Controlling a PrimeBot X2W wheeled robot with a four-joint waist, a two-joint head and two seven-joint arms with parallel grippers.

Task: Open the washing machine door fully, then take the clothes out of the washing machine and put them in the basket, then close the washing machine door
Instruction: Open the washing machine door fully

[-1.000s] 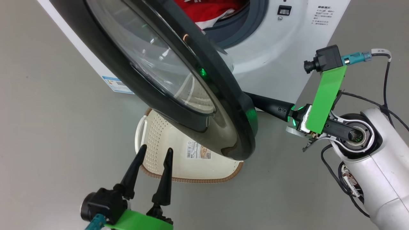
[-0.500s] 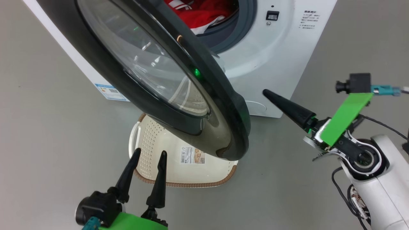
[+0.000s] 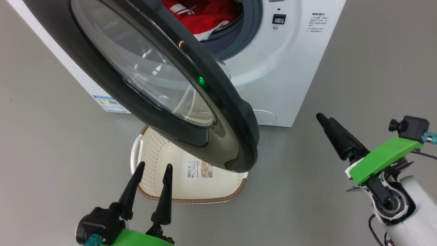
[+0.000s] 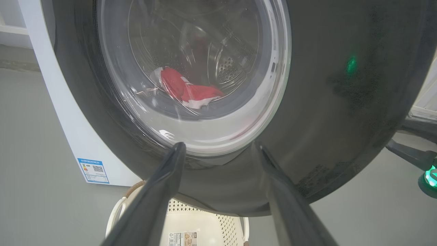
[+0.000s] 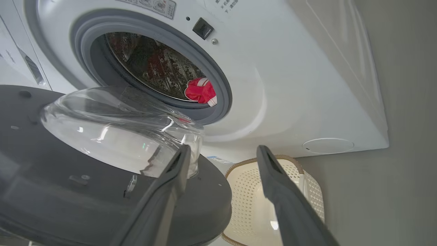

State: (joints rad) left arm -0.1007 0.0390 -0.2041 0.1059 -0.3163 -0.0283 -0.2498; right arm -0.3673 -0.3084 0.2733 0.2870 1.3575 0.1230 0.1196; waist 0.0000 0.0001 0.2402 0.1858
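Note:
The white washing machine stands at the top of the head view. Its washing machine door, black-rimmed with a bulging glass bowl, is swung well out towards me. The red clothes lie in the drum mouth, and the right wrist view also shows the clothes. The cream basket sits on the floor under the door's lower edge. My left gripper is open and empty, pointing at the basket's near rim. My right gripper is open and empty, off to the right of the door and apart from it.
Grey floor lies all around the machine, with free room to the right of the door and basket. A blue label is stuck low on the machine's left side. A round white cap sits low on its front.
My right gripper, shut at the door's edge a second ago, has opened and drawn back to the right, away from the door. The head camera has shifted. The left gripper holds still.

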